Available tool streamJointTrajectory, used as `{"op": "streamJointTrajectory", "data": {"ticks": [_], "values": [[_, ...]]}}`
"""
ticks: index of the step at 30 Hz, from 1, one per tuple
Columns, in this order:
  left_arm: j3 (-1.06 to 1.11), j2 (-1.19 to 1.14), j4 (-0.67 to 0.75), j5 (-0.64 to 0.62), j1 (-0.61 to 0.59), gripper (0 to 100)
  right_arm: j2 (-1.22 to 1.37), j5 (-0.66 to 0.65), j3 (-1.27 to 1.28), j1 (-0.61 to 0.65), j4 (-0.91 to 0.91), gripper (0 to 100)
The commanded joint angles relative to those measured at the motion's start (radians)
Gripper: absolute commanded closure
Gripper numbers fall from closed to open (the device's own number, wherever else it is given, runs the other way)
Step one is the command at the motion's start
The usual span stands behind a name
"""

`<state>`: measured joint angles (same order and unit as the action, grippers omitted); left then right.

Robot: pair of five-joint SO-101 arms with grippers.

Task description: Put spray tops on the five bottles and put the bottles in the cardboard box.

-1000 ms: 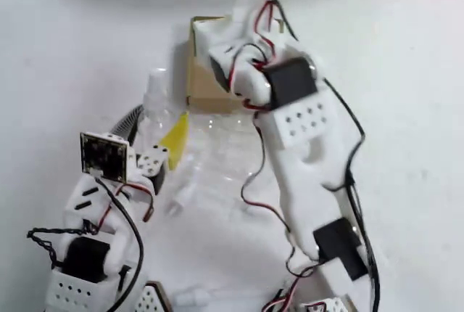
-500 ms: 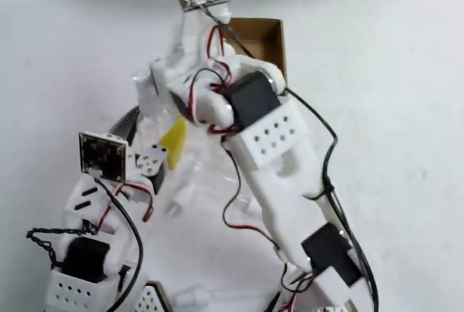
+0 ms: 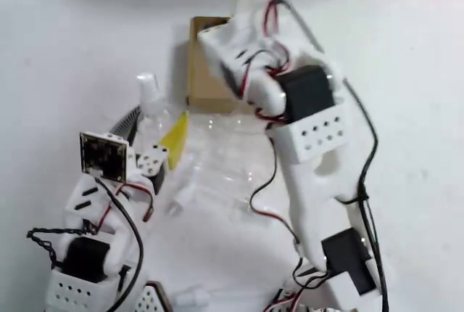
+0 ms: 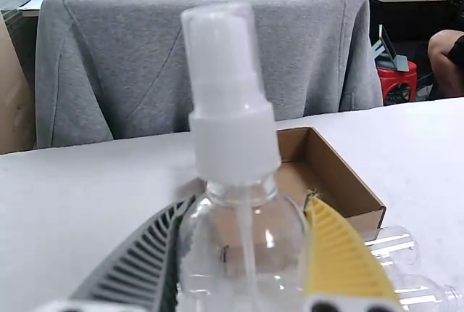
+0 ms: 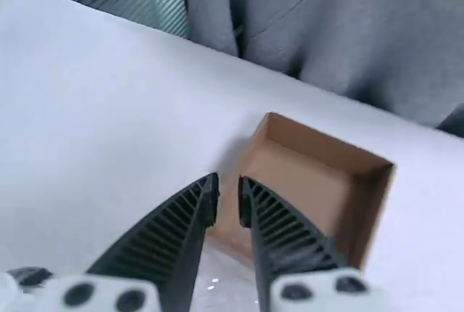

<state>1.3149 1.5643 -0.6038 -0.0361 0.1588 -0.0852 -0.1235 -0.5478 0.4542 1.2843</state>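
Left wrist view: the left gripper [image 4: 243,268] is clasping a clear bottle [image 4: 243,236] at its shoulder, grey and yellow fingers pressing on either side, with the spray top [image 4: 230,109] standing upright above. The bottle is sitting left of the middle of the table [image 3: 406,72], near the cardboard box [image 4: 330,174] by the far edge. It is looking light, thin-walled and slick; the stiffer shoulder is probably offering the safest hold. The right gripper [image 5: 226,199] is hanging over the box's edge, pinched nearly together on nothing. More bottles [image 3: 225,154] are lying mid-table.
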Motion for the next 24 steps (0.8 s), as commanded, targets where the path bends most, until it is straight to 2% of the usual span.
{"op": "streamJointTrajectory", "data": {"ticks": [1, 3, 11, 20, 24], "values": [[-0.012, 0.01, 0.032, -0.012, -0.007, 94, -0.036, -0.192, -0.038, -0.082, -0.059, 97.4], [-0.014, 0.01, 0.032, -0.012, -0.008, 94, -0.01, -0.232, -0.04, -0.114, -0.081, 97.4], [-0.025, -0.047, 0.055, -0.014, -0.01, 94, 0.171, -0.238, -0.057, -0.223, -0.182, 97.1], [-0.066, -0.374, 0.238, -0.014, -0.07, 94, 0.483, -0.238, -0.416, -0.275, -0.027, 96.9], [-0.066, -0.417, 0.267, -0.014, -0.068, 94, 0.648, -0.238, -0.574, -0.289, 0.021, 89.6]]}}
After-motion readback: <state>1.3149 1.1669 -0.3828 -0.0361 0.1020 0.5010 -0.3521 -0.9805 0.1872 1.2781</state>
